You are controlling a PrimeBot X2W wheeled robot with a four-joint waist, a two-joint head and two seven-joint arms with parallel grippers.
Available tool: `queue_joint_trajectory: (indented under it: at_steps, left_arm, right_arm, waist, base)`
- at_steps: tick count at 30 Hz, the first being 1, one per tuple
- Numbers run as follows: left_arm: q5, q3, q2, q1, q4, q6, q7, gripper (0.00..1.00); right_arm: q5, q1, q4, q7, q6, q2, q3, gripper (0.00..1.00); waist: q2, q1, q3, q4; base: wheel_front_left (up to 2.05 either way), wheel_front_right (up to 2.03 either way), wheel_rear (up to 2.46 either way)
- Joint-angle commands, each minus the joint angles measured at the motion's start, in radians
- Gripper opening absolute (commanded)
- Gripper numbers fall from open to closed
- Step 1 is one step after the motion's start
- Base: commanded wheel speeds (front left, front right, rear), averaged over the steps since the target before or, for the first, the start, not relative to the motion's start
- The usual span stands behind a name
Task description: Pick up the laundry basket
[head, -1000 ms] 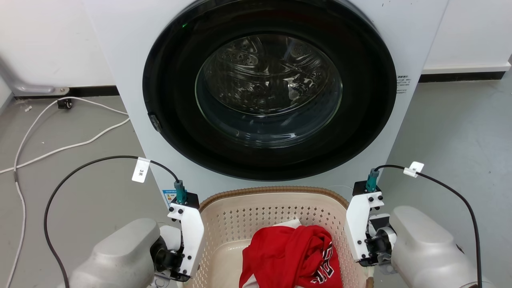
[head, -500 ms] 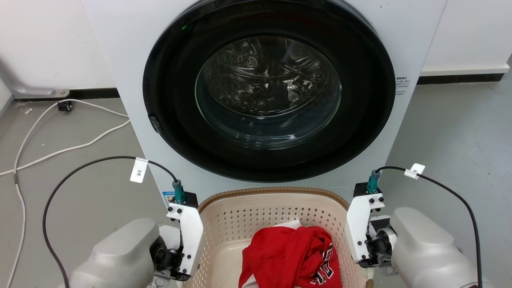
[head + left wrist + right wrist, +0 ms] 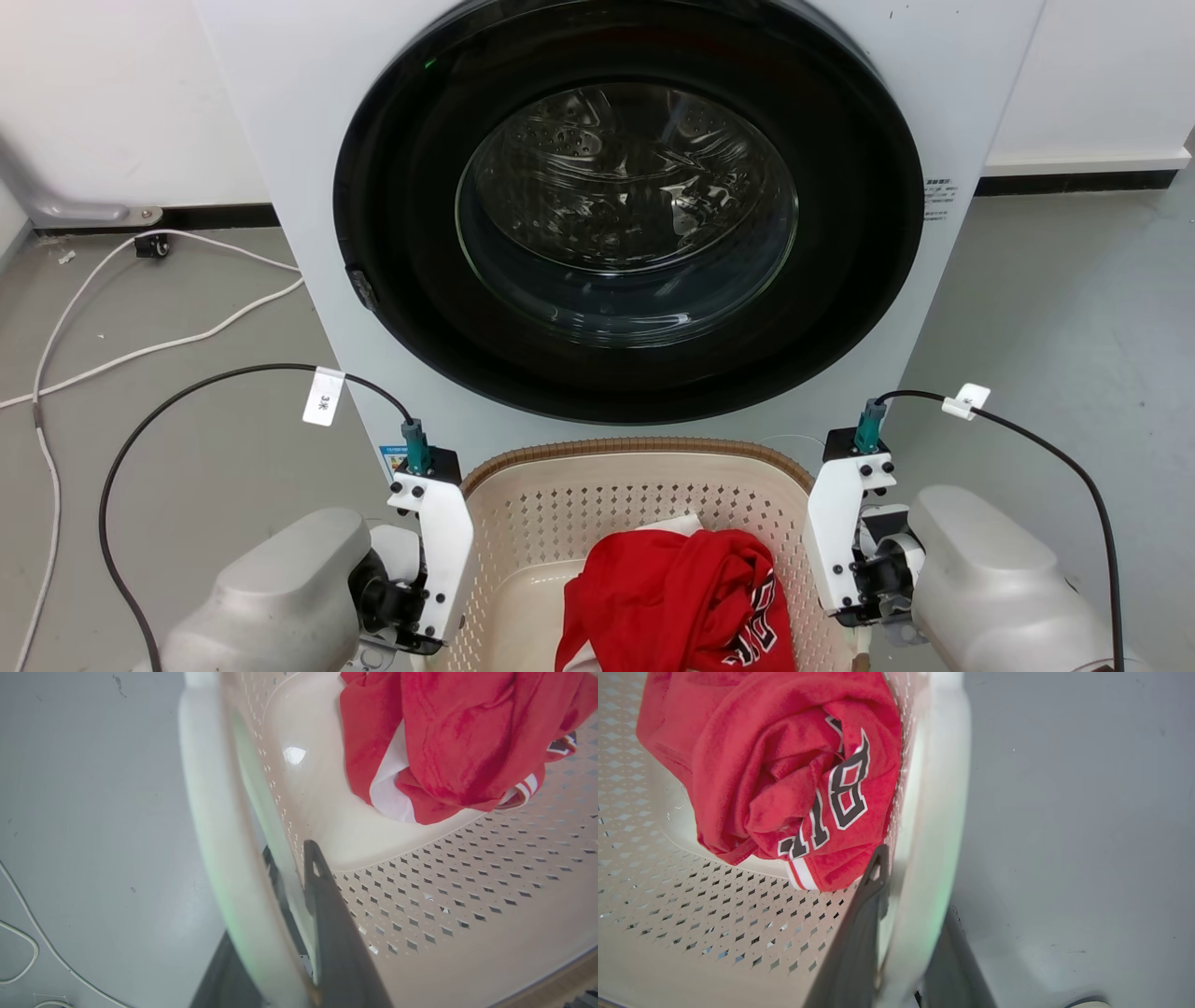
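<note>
Currently the laundry basket sits low in the head view, directly in front of the washing machine and below its round dark door, which is shut. 1 robot arm stands at each short end of the basket. Contents: 1 crumpled red garment with white trim and dark lettering, lying toward the basket's right side. L wrist view: the left gripper straddles the white side handle, 1 dark finger inside against the perforated wall and the other outside, partly hidden behind the handle; both close against the plastic, so it reads as clamped on the basket. R wrist view: the right gripper is set likewise on the opposite handle, inner finger just beside the garment's hem, outer finger on the floor side. Grip there appears closed on the handle, though the near plastic is blurred. Whether the basket's base rests on the grey floor cannot be told. Approx. surroundings: a white cable runs over the floor to the machine's left, and a black lead w/ a white tag arcs from each wrist.
</note>
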Motion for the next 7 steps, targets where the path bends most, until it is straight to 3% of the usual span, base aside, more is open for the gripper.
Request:
queue_joint_trajectory:
  at_steps: [1, 7]
  left_arm:
    - [-0.001, -0.002, -0.017, -0.014, -0.01, -0.014, -0.001, 0.0]
    - [0.0, -0.003, -0.019, -0.013, -0.009, -0.014, 0.001, 0.0]
  right_arm:
    - [0.004, -0.02, -0.004, -0.005, 0.004, 0.018, 0.005, 0.0]
    - [0.009, -0.021, -0.002, -0.008, 0.004, 0.019, 0.008, 0.0]
  waist:
    - [-0.0001, 0.0, 0.0, 0.0]
    - [-0.0001, 0.0, 0.001, 0.0]
  base:
    - [0.0, 0.0, 0.0]
    - [0.0, 0.0, 0.0]
